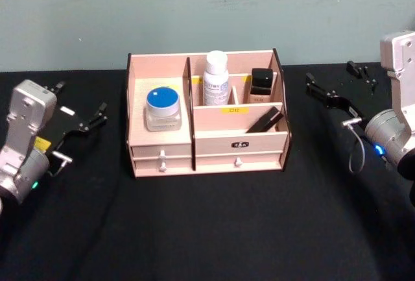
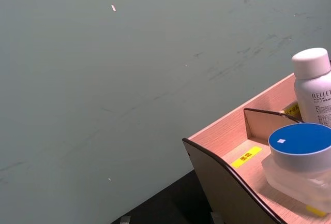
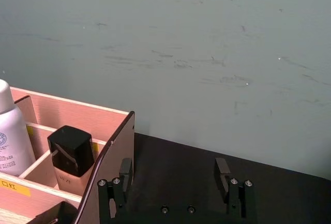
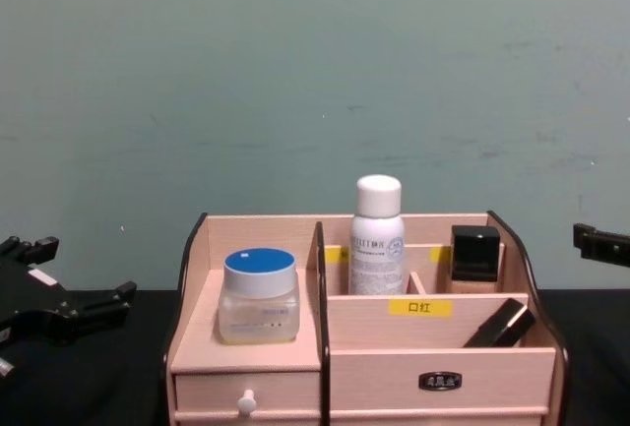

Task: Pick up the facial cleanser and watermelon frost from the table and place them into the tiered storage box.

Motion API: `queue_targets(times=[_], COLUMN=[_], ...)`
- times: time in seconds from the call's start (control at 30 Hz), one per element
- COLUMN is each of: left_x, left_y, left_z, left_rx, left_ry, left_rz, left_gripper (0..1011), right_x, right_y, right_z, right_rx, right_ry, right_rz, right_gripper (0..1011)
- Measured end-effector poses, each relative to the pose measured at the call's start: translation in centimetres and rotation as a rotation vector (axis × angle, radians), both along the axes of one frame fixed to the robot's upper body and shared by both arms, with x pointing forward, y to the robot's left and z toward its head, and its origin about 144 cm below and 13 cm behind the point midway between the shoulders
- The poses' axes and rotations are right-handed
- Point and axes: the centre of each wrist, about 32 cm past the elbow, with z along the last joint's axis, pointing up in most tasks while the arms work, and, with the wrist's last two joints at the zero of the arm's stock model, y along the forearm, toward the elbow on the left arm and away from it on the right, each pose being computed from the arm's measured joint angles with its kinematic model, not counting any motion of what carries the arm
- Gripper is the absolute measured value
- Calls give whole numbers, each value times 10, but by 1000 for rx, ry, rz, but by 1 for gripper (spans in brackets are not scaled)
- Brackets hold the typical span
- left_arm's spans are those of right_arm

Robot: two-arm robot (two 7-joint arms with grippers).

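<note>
The left gripper (image 1: pixel 81 117) hangs over the black bench (image 1: pixel 207 229) well to the left of the tiered storage box (image 1: pixel 207 154), its fingers (image 1: pixel 98 113) spread wide with nothing between them and pointing toward the box's left wall. In the box's left compartment, on the step above a small white-knobbed drawer (image 1: pixel 162 159), a clear jar with a blue lid (image 1: pixel 163 108) stands upright. To its right, past a divider, a white bottle with a white cap (image 1: pixel 216 78) stands upright in a rear compartment; whether either of these is the facial cleanser or the watermelon frost cannot be told. Farther right in the rear row a beige bottle with a black square cap (image 1: pixel 261 85) stands upright, and in the lower front compartment, in front of a panel with a yellow label (image 4: pixel 419 307), a dark slim object (image 1: pixel 264 122) leans tilted against the right end. The right gripper (image 3: pixel 175 175) hovers over the bench well to the right of the box, apart from it; its fingers (image 3: pixel 222 169) stand wide apart and empty, with the box's dark-edged curved side just beside one finger in the right wrist view.
</note>
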Motion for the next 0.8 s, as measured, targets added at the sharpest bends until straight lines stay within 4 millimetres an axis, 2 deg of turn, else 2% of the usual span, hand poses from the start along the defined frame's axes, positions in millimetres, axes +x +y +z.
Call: queue_targets(times=[0.8], left_x=[0], left_y=[0], left_z=[0], left_rx=[0], left_ry=[0], left_rz=[0], left_gripper=[1001], right_x=[-1], right_y=[-1], right_z=[1], right_rx=[3], right_ry=[-2], right_rz=[3], right_gripper=[1002])
